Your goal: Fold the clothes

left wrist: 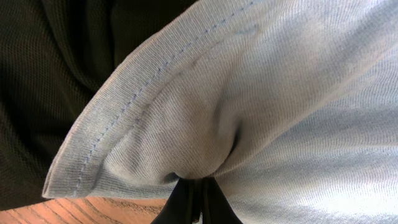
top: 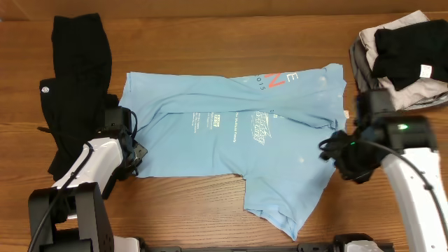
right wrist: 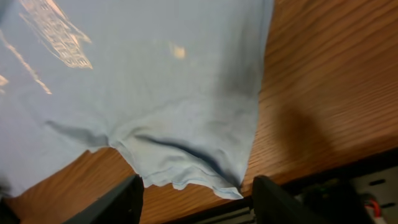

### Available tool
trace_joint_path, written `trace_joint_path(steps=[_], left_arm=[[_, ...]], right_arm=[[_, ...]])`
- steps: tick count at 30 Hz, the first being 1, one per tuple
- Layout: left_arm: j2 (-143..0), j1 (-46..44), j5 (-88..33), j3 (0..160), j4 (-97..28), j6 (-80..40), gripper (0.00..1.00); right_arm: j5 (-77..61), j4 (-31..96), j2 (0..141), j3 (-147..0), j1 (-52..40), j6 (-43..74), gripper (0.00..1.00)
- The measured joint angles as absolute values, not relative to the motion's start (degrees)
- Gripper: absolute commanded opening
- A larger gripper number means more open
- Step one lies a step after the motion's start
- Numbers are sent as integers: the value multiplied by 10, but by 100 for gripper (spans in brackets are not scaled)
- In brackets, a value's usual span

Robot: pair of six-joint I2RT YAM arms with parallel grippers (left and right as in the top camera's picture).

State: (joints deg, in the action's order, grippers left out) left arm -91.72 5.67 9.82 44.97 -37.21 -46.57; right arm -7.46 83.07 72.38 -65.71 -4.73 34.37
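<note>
- The light blue T-shirt [top: 231, 140] is lying spread and wrinkled across the middle of the wooden table [top: 210, 35], with its red and white lettering facing up and 1 sleeve trailing toward the front edge
- The left gripper [top: 131, 148] is sitting at the left edge of the shirt
- In the left wrist view its jaws are pressed together on a bunched fold of the blue cloth, just inside the stitched hem
- The long black garment [top: 77, 63] is lying along the left side of the table, showing a small white round logo [top: 46, 89]
- In the left wrist view this black cloth is lying right behind the pinched blue hem
- The right gripper [top: 341, 150] is hanging over the shirt's right side
- In the right wrist view its 2 fingers [right wrist: 127, 199] are standing well apart, with the shirt's rumpled edge showing between them; whether they are touching the cloth cannot be told
- A pile of grey and black garments [top: 402, 56] is sitting at the far right corner
</note>
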Motion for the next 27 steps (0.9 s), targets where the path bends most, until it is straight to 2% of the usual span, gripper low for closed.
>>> trace_joint_path(steps=[12,18,27], left_arm=[[-917,57,93,450,-378,-466,4],[-917,57,92,450,-378,-466,4],[-916,57,81,451,-403,-466,4]], right_arm=[[-77,722,724,-479,-234,519,60],[-77,610,724,-402,-310,586,62],[-98,580,724,-342,-320,622,62]])
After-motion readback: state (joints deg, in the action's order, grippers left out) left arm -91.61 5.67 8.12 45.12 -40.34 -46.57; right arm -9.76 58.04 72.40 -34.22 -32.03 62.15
